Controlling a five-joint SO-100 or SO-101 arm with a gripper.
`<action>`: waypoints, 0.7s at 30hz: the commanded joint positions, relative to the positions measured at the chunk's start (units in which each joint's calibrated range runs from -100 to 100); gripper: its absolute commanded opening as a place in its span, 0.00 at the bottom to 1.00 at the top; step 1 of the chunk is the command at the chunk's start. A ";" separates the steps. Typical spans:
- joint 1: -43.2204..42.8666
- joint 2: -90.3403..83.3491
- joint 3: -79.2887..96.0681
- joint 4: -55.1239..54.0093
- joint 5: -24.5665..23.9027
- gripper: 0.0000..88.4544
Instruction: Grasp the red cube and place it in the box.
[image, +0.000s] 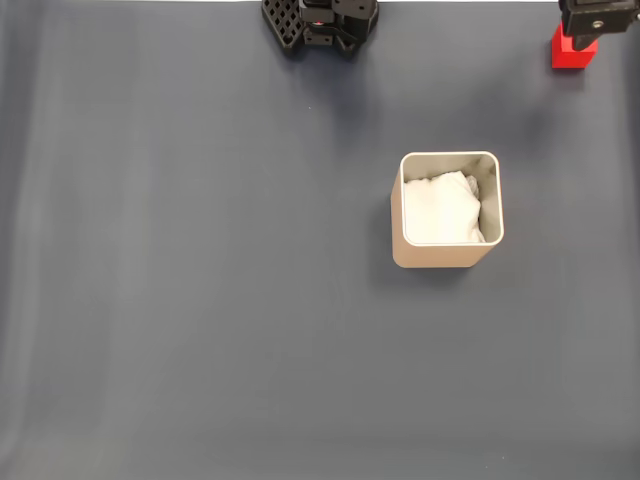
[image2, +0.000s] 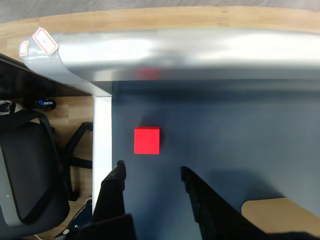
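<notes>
The red cube (image2: 147, 140) lies on the dark blue mat close to its left edge in the wrist view. My gripper (image2: 152, 172) is open just short of it, with the cube slightly beyond the gap between the two black fingers and nothing held. In the fixed view the red cube (image: 573, 50) sits at the top right corner, partly under the arm's black head (image: 598, 15). The box (image: 447, 210), beige with white padding inside, stands right of centre, well below the cube.
A second black gripper (image: 320, 22) is at the top middle. In the wrist view a silver taped mat border (image2: 150, 50) and the table edge lie just past the cube, with an office chair (image2: 25, 170) beyond. A beige corner (image2: 280, 215) shows at the bottom right.
</notes>
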 joint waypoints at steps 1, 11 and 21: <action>0.09 0.86 -4.64 -0.75 0.34 0.33; 1.01 4.49 -6.28 -2.07 0.78 0.33; 0.16 5.79 -3.63 -3.63 -0.20 0.36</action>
